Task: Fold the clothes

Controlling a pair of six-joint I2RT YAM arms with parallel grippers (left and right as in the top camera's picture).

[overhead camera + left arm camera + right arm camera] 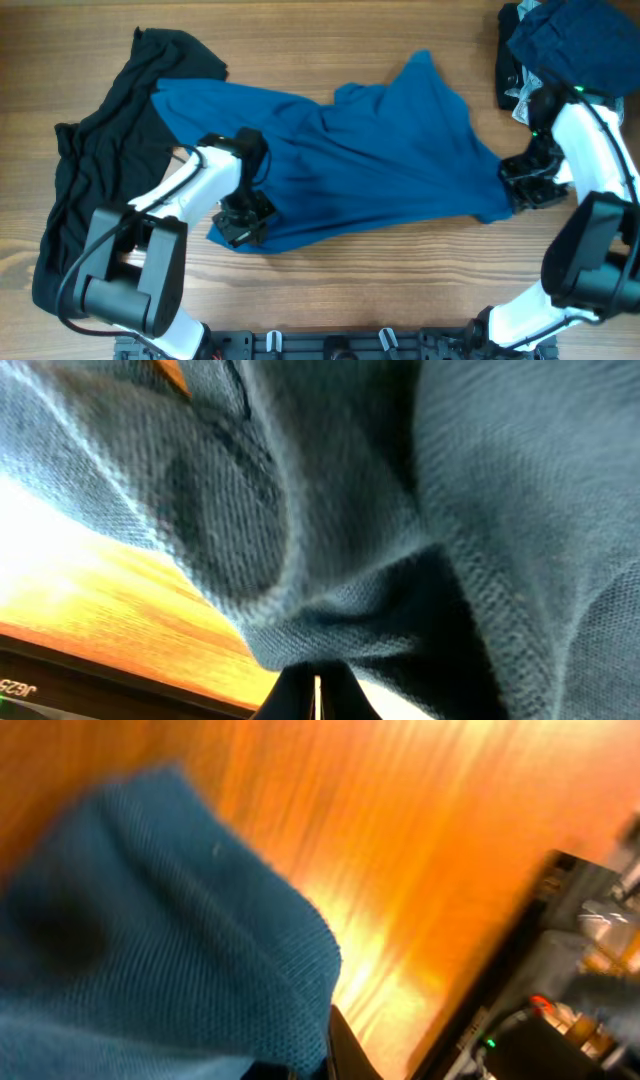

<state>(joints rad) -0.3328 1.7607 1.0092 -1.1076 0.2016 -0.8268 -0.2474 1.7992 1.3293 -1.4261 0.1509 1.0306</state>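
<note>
While we judge the cloth is still being spread out | left gripper [243,218] clamped on the hem of the teal shirt [400,150], cloth bunched at its tips | right gripper [532,188] at the opposite corner, jaws hidden by cloth, we cannot tell | next: lay the hem down, let go, move to other edges.

Wooden table [330,40], warm brown, horizontal grain; bright glare patches in wrist views.
</note>
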